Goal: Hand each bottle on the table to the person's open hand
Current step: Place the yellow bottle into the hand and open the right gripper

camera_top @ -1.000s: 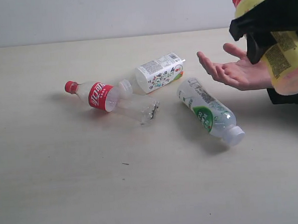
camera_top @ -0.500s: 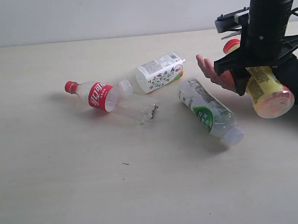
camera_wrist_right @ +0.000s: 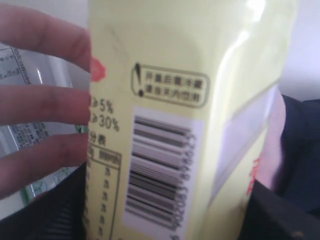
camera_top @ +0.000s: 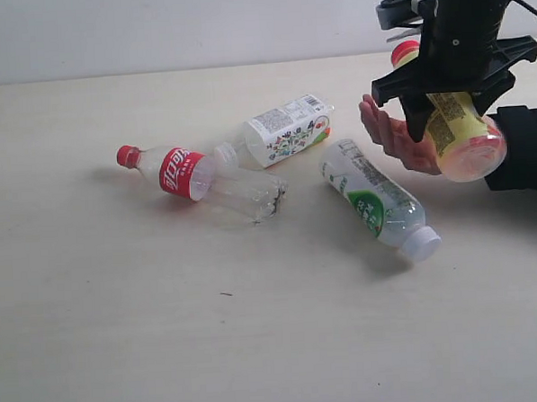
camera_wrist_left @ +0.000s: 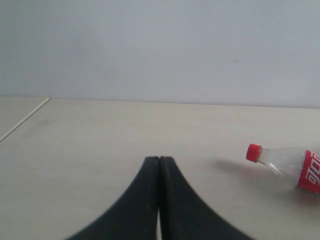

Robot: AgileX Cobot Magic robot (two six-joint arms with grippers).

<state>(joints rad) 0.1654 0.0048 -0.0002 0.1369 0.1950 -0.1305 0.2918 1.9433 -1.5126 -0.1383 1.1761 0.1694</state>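
Handover, upper right: black right gripper [camera_top: 448, 110] is gripping red-capped yellow-labelled plastic bottle [camera_top: 464, 142] beside bare open hand [camera_top: 393, 133]; be lowering until hand is bearing it; black left gripper [camera_wrist_left: 160, 161] is sitting shut.

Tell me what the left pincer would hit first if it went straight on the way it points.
Likely nothing: ahead of the shut left pincer lies only bare table, then the wall; the red-capped bottle sits off that line.

Matt, pale wood-grain table [camera_top: 122, 335]; a glossy clear plastic red-label bottle [camera_top: 204, 179]; a yellow-label bottle [camera_top: 464, 141] with shiny plastic wrap.
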